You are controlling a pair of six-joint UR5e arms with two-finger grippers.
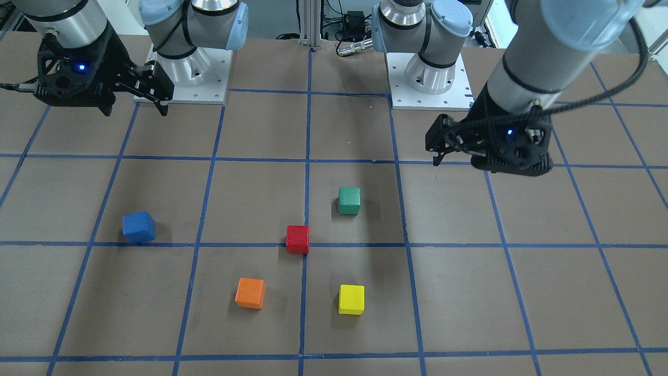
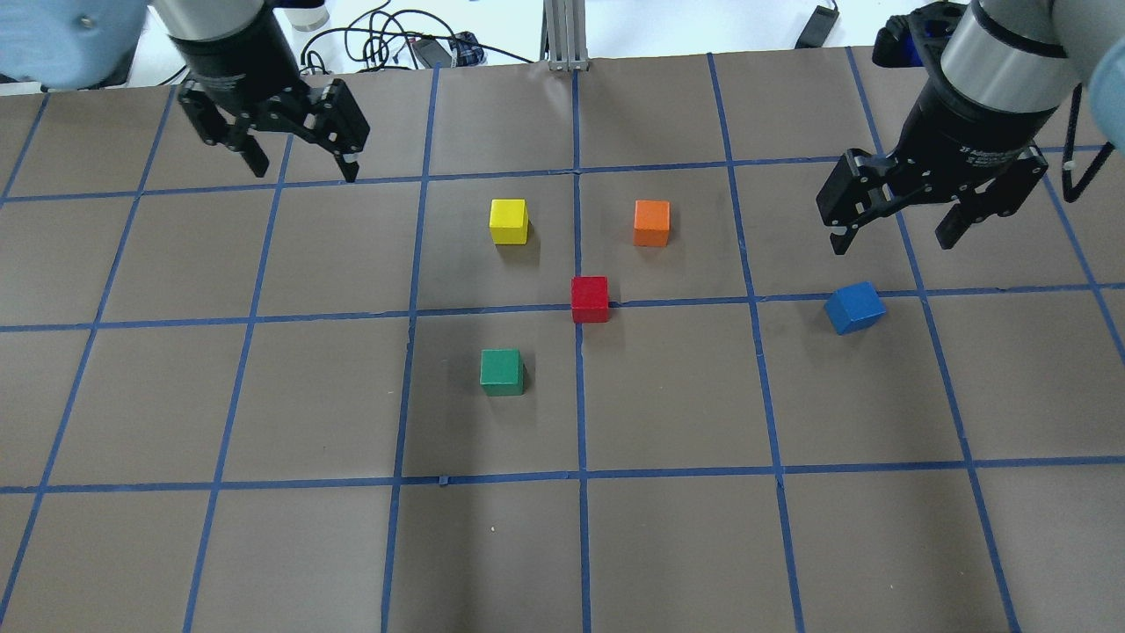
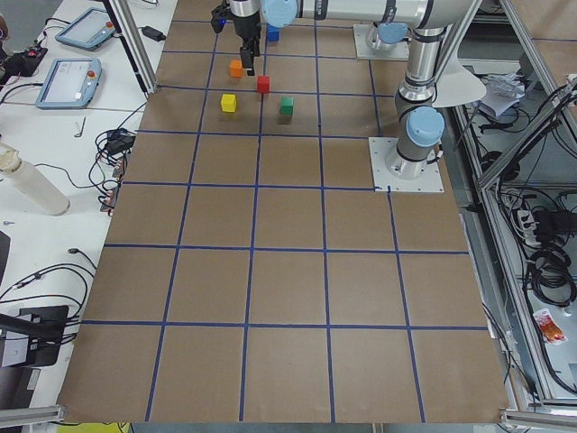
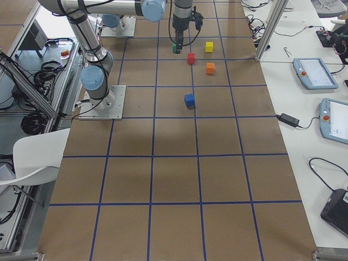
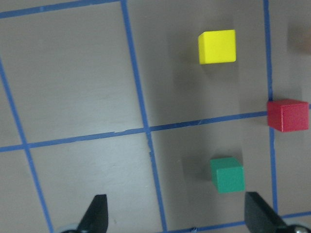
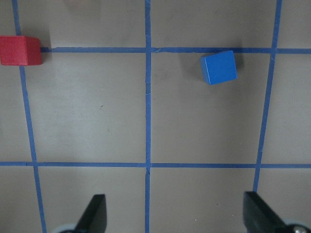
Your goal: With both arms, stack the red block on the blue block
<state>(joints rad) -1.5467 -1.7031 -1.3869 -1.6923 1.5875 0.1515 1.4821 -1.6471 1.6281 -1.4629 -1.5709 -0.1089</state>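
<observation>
The red block sits on the table's middle, on a blue tape line. The blue block lies to its right, turned slightly askew. My right gripper is open and empty, hovering just beyond the blue block. In the right wrist view the blue block is ahead and the red block is at the left edge. My left gripper is open and empty at the far left, well away from both blocks. Its wrist view shows the red block at the right edge.
A yellow block and an orange block stand beyond the red block. A green block stands nearer, to its left. The brown table carries a grid of blue tape lines.
</observation>
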